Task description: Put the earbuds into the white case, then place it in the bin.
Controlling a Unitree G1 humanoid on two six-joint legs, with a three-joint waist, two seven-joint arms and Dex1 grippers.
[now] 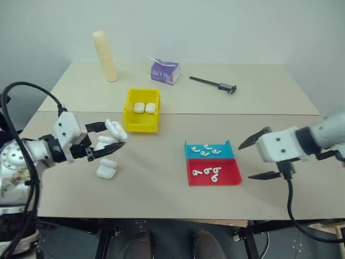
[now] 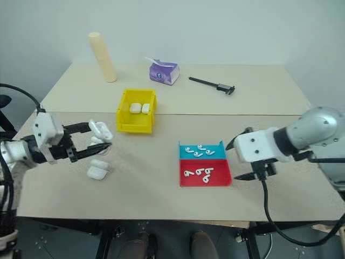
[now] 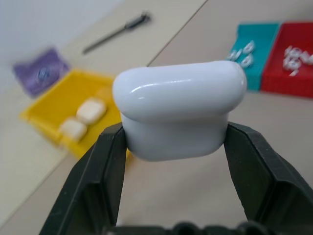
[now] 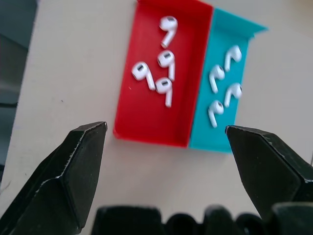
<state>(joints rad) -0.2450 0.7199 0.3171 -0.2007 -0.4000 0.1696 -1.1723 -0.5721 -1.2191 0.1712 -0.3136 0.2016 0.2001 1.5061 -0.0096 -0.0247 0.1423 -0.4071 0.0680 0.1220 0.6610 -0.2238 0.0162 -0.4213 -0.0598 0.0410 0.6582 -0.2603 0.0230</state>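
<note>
Counting eight earbuds (image 4: pixel 167 58), two binned cases (image 1: pixel 144 108)

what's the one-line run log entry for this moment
left gripper: shut on white case | right gripper: open beside red tray | bin: two cases

No legible text, brand, number or sign found in any view. The purple packet (image 1: pixel 164 72) at the far side of the surface (image 1: pixel 161 189) carries a pale printed mark, too small to read. The white case (image 3: pixel 178 110) has a plain, unmarked shell.
</note>
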